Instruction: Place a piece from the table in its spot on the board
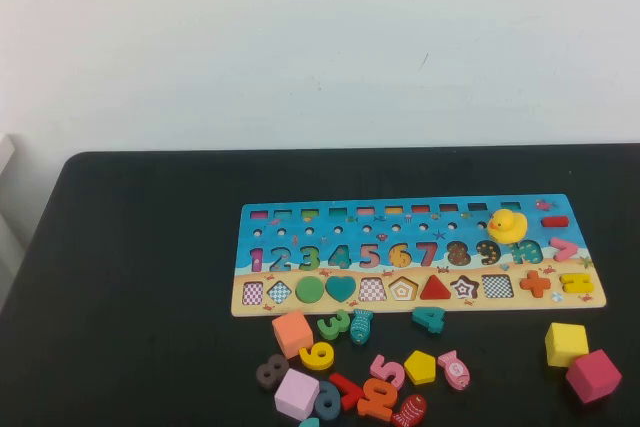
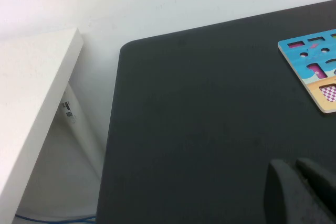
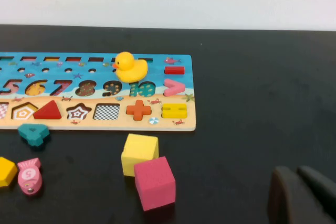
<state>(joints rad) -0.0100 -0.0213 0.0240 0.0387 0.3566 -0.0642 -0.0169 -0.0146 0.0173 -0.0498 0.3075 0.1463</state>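
Note:
The piece, a small flat yellow pentagon (image 1: 420, 367) (image 3: 4, 171), lies on the black table (image 1: 140, 277) in front of the board (image 1: 590, 297) (image 3: 186, 121), among loose numbers. The place, a pentagon recess (image 1: 403, 289) (image 3: 24, 112), sits in the board's shape row between a checkered square and the red triangle. My right gripper (image 3: 296, 172) is shut and holds nothing, high over the table to the right of the cubes. My left gripper (image 2: 293, 165) is shut with nothing in it, over bare table left of the board (image 2: 315, 61). Neither arm shows in the high view.
A yellow rubber duck (image 1: 507, 226) (image 3: 130, 67) stands on the board near the 9. A yellow cube (image 1: 566, 343) and a pink cube (image 1: 593, 375) sit at the front right. An orange cube (image 1: 292, 333), a lilac cube (image 1: 296, 393), numbers and fish pieces surround the pentagon. A white shelf (image 2: 31, 103) stands beyond the table's left edge.

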